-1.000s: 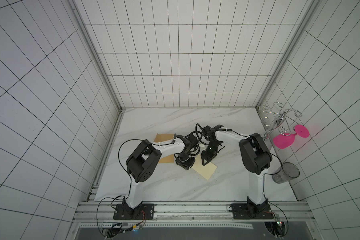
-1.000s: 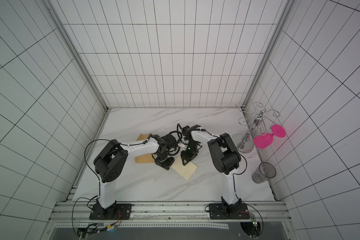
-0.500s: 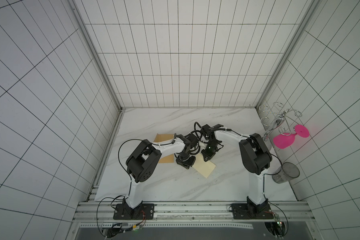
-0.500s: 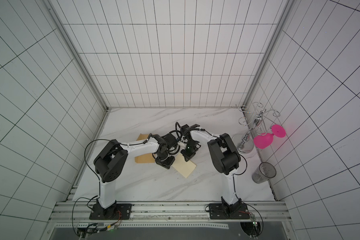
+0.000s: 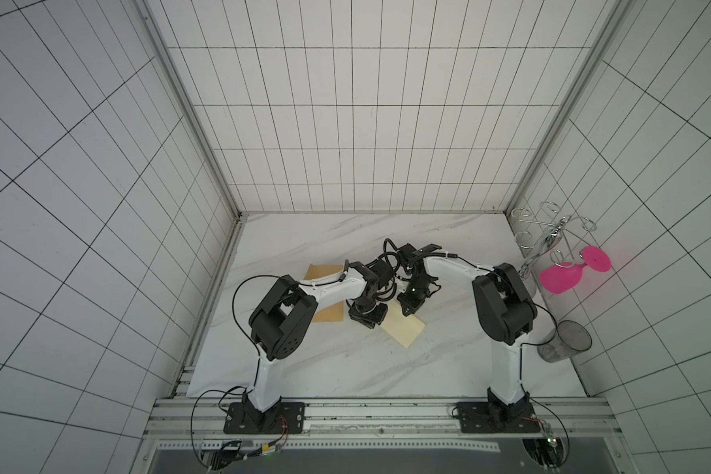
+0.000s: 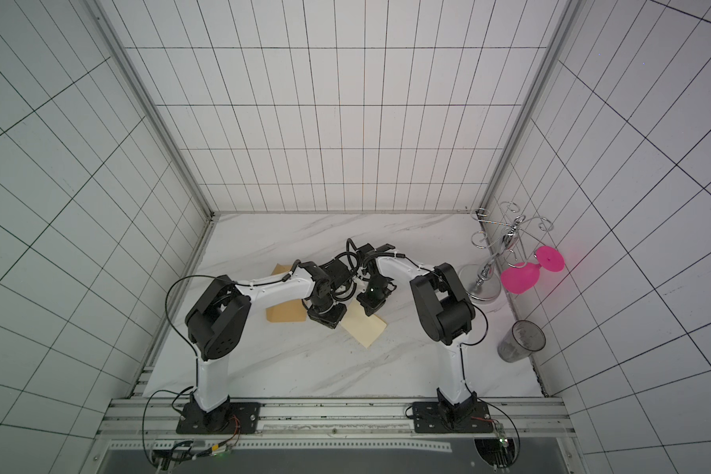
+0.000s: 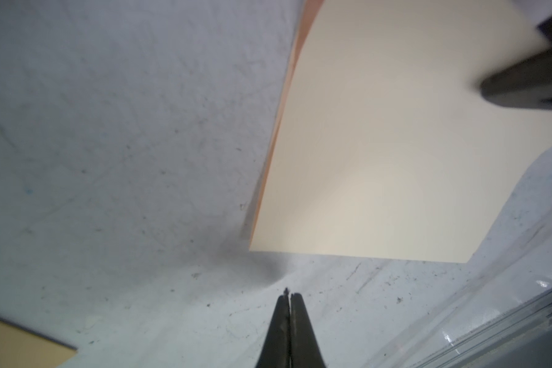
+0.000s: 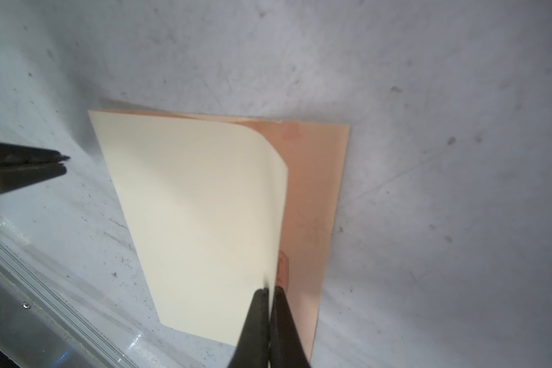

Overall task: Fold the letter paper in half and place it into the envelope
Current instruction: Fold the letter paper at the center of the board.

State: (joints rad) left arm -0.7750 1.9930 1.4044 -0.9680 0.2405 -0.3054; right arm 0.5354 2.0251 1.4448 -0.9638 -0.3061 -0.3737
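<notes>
**No writing in here that can actually be read.**
The only print is on the letter paper (image 8: 211,207), on its peach face in the right wrist view. A small reddish boxed mark, like a stamp with tiny characters, sits just beside the pressed-together jaws of the right gripper (image 8: 270,293). A fainter reddish blot lies near the far corner of that face, and a thin sketchy line figure sits between the two. All three are too blurred and too small to tell a letter or a number. In both top views the sheet is too small for the print to show.
</notes>
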